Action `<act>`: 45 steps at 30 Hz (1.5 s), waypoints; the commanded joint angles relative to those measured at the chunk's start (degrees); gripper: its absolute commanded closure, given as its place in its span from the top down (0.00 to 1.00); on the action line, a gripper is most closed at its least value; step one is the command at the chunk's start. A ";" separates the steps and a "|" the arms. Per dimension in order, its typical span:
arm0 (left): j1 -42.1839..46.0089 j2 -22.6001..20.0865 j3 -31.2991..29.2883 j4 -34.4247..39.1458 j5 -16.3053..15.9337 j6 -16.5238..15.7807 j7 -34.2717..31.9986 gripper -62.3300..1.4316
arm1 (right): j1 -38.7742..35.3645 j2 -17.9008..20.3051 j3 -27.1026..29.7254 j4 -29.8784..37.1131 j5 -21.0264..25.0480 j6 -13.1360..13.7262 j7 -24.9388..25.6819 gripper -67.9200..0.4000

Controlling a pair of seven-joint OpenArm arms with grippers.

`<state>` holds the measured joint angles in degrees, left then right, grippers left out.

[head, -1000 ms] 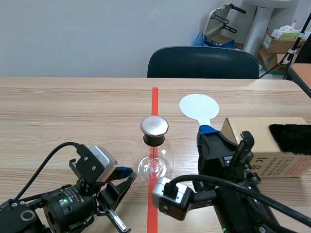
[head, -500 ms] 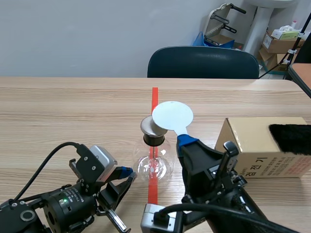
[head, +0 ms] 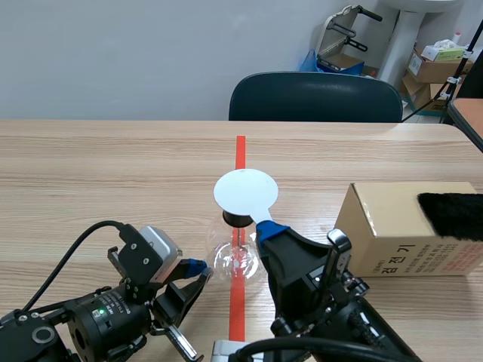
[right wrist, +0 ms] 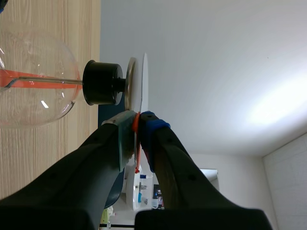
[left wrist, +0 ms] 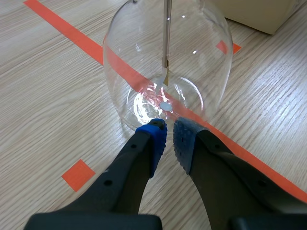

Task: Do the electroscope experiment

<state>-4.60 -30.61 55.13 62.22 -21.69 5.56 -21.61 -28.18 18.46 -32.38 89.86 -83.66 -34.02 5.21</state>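
The electroscope (head: 238, 258) is a clear glass flask with a black stopper, standing on the orange tape line. My right gripper (head: 270, 229) is shut on the handle of a white disc paddle (head: 246, 191), which covers the metal cap. In the right wrist view the white disc (right wrist: 143, 81) lies flat against or just off the metal cap (right wrist: 130, 85) above the black stopper (right wrist: 101, 82); contact is unclear. My left gripper (left wrist: 169, 136) is shut on nothing, its pads at the flask's base (left wrist: 163, 105). A thin rod with foil leaves (left wrist: 166, 57) hangs inside the glass.
A cardboard box (head: 400, 230) stands to the right of the flask with a black furry cloth (head: 453, 215) on top. A dark chair (head: 315, 96) stands behind the table's far edge. Cartons (head: 438, 64) sit in the back right corner.
My right arm has carried the white disc paddle leftward from beside the cardboard box to over the electroscope's cap. The left arm has kept still.
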 commanded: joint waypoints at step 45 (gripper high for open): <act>0.11 0.00 0.13 0.46 -0.11 -0.13 -0.79 0.16 | 0.24 0.28 0.07 1.44 -0.04 -0.66 -31.12 0.02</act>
<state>-4.60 -30.65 55.13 62.22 -21.69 5.56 -21.63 -28.18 18.44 -32.38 89.86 -83.66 -34.04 -25.47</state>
